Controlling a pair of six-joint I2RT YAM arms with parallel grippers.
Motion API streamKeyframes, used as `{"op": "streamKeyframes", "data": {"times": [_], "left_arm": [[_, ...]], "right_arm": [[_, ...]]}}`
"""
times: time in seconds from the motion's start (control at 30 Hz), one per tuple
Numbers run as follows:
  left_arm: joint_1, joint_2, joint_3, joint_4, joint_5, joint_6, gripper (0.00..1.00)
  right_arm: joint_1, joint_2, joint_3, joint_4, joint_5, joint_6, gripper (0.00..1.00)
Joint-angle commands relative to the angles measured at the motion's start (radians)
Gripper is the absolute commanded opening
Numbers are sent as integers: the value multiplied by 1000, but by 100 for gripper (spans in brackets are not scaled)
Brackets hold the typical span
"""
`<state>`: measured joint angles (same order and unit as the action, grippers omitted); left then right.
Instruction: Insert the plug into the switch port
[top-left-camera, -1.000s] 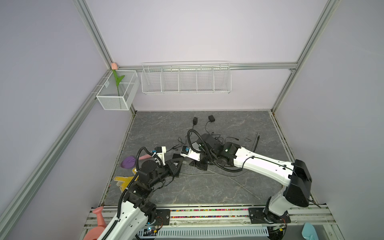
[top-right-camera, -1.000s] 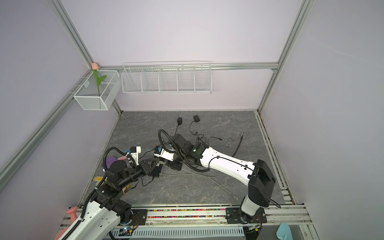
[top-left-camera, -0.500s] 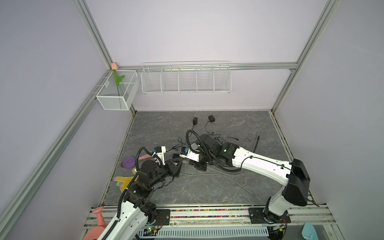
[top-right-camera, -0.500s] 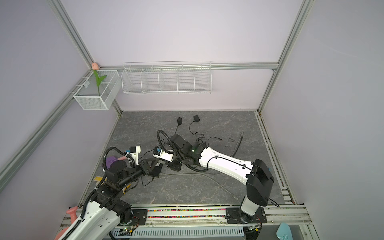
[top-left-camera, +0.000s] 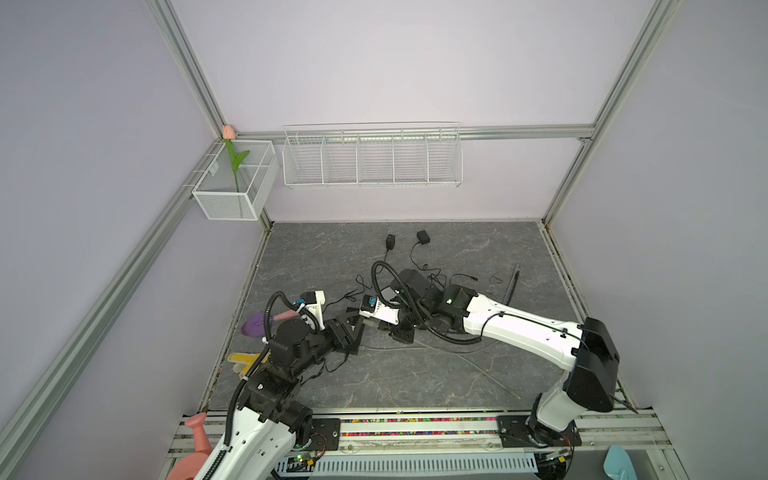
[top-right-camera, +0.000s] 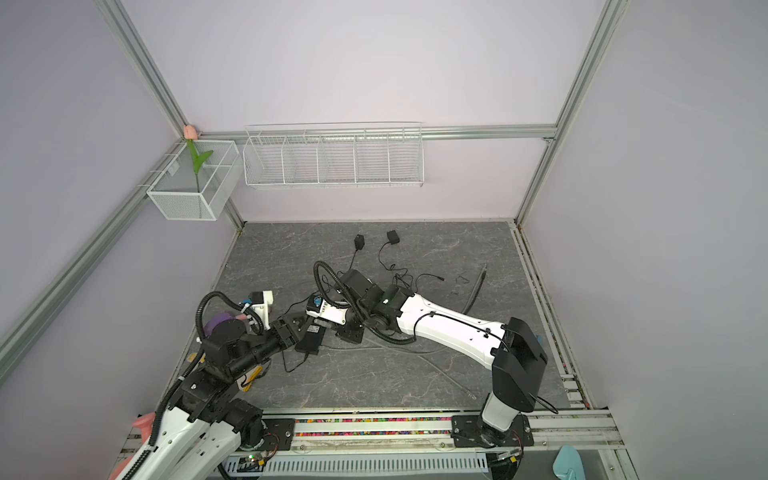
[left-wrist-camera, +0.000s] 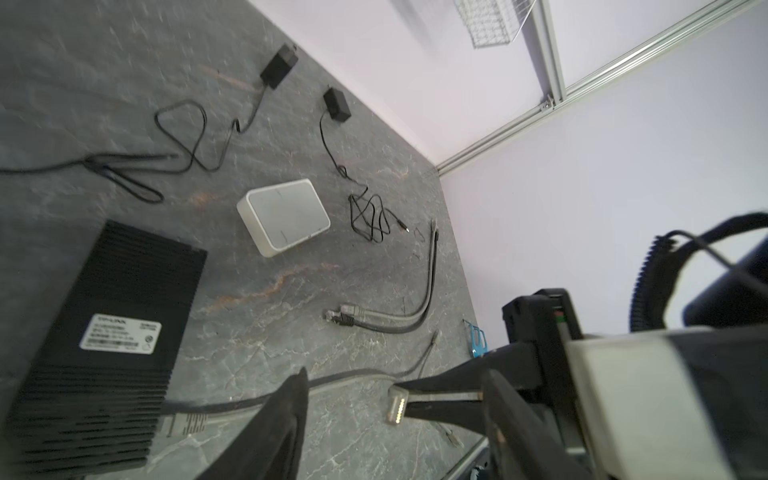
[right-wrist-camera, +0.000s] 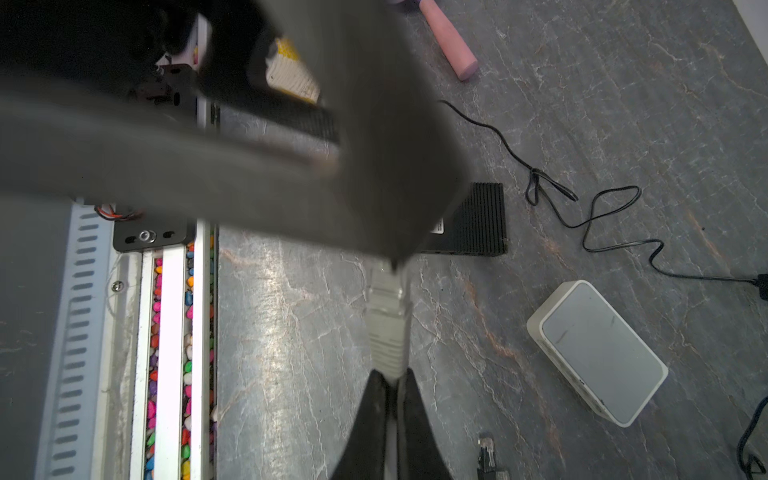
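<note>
1. The right claw (right-wrist-camera: 392, 376) is pressed together on the grey plug (right-wrist-camera: 384, 324). It pinches the plug at its back end.
2. The plug is where the two claws meet, left of the middle of the grey table (left-wrist-camera: 270, 299) in both top views. It looks lifted well off the table.
3. The left claw (left-wrist-camera: 396, 374) is spread wide. Its two fingers (left-wrist-camera: 291, 415) stand one on each side of the plug and do not seem to touch it (so only the right claw holds it).
4. The plug's long line runs straight out from the right claw, like a pointing finger. Its tip points away from that claw, toward the black switch (left-wrist-camera: 99, 382).
5. The switch lies flat with its sticker (left-wrist-camera: 120, 333) up, down past the plug's tip, on the left arm's side. A long edge faces the plug.
6. In the right wrist view a blurry left finger hides the tip. I cannot tell how close the tip is to a port.
7. I think the next move is a handover of the plug from the right claw to the left. The left claw should close on the plug, then the right claw should let go.
8. A second plug (left-wrist-camera: 185, 424) sits at the switch's edge. I cannot tell if it is in a port.
9. The white box (right-wrist-camera: 598, 353) sits well apart.
</note>
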<state>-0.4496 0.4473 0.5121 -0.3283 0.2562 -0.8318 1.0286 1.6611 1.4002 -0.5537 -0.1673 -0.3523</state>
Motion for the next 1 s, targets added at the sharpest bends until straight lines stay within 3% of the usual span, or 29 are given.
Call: {"op": "streamKeyframes", "data": {"times": [0.0,0.13,0.33,0.43,0.53,0.73,0.97], "left_arm": [[56,-10,46,-87,-48,41,66],[120,16,46,-76,3,43,65],[123,54,54,-62,-11,59,60],[125,54,34,-20,19,47,52],[124,59,18,-1,44,37,50],[124,51,26,-17,32,42,51],[123,59,19,14,62,28,50]], "right_arm": [[-17,-17,14,-60,-49,-31,7],[-34,-21,15,-85,-108,-39,7],[-77,-11,26,-124,-230,-47,7],[-113,2,42,-155,-334,-48,7],[-154,24,77,-205,-457,-64,7],[-226,168,288,-524,-737,-210,7],[-227,276,413,-668,-762,-272,7]]}}
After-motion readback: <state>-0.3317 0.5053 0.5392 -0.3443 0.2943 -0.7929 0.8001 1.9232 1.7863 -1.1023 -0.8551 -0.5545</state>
